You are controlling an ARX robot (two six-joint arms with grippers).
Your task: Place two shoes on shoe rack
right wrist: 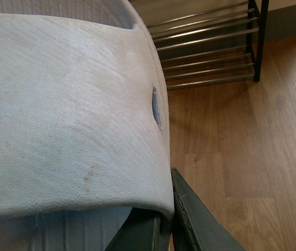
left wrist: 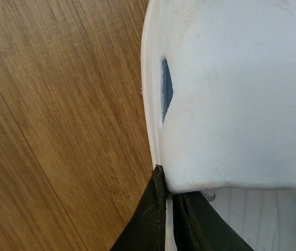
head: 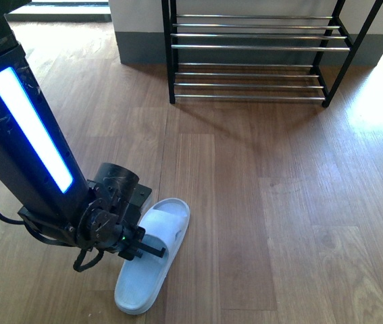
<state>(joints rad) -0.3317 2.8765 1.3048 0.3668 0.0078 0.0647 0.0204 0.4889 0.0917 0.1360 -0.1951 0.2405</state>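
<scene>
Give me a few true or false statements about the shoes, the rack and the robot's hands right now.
1. The left hand is at a white slipper lying on the wood floor. True.
2. A shoe lies on the rack. False: its visible rods carry none.
3. The left hand's fingers pinch the slipper's strap edge. True.
4. The right hand is open. False: it is shut on the strap of a second slipper.
</scene>
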